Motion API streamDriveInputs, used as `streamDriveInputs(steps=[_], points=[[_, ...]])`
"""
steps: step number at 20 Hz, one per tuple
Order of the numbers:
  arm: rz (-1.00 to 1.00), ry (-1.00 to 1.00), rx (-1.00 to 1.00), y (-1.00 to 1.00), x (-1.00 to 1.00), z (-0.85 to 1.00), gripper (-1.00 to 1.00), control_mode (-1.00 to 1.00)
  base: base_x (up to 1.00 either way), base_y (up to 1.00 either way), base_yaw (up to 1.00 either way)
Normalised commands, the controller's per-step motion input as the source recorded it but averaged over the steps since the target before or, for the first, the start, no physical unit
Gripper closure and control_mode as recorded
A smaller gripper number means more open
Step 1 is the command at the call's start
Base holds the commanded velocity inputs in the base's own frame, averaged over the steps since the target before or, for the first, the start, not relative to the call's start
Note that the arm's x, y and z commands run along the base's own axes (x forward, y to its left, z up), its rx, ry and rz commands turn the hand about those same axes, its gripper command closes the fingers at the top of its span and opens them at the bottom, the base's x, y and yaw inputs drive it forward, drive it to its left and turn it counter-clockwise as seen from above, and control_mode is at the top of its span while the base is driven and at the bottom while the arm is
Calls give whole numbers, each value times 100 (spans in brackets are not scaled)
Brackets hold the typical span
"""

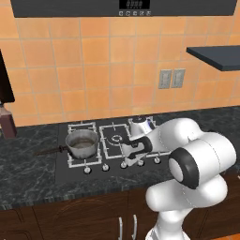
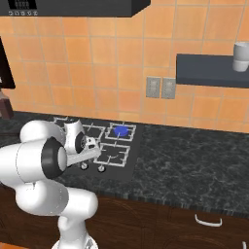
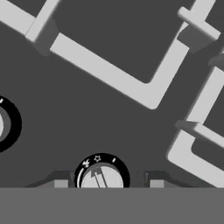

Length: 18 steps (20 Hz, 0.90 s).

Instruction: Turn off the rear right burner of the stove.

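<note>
At the back right of the stove, the rear right burner glows bright blue inside its white square grate, close to the tiled wall. Front right burner just ahead of it is dark. Along the stove's front edge sits the row of small silver knobs; two show at and.

Gripper is low over that knob row, fingers pointing down. Hand view: one knob with a black dial ring and white markings sits right between the fingertips, which stand apart on either side of it. So jaws are spread, straddling the knob; can't tell if the pads touch it. Another knob sits off to the left of that view, white grate bars above.

Left base view: gripper comes down at the front of the stove, beside the centre burner with concentric white rings.

Containers: a metal saucepan sits on the front left burner, dark handle pointing left over the counter; inside looks empty, grey bottom visible. A pale cup stands on the dark wall shelf at right; contents not visible.
</note>
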Motion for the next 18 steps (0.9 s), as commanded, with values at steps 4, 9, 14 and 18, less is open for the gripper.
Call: streamDriveInputs(steps=[4, 9, 14, 18], points=[[-7, 0, 1, -4, 0, -8, 100, -100, 0, 0, 0], [-40, 0, 13, -27, 0, -23, 100, -100, 0, 0, 0], [-65, 0, 19, -46, 0, -35, 100, -100, 0, 0, 0], [-78, 0, 19, -44, 0, -46, 100, -100, 0, 0, 0]])
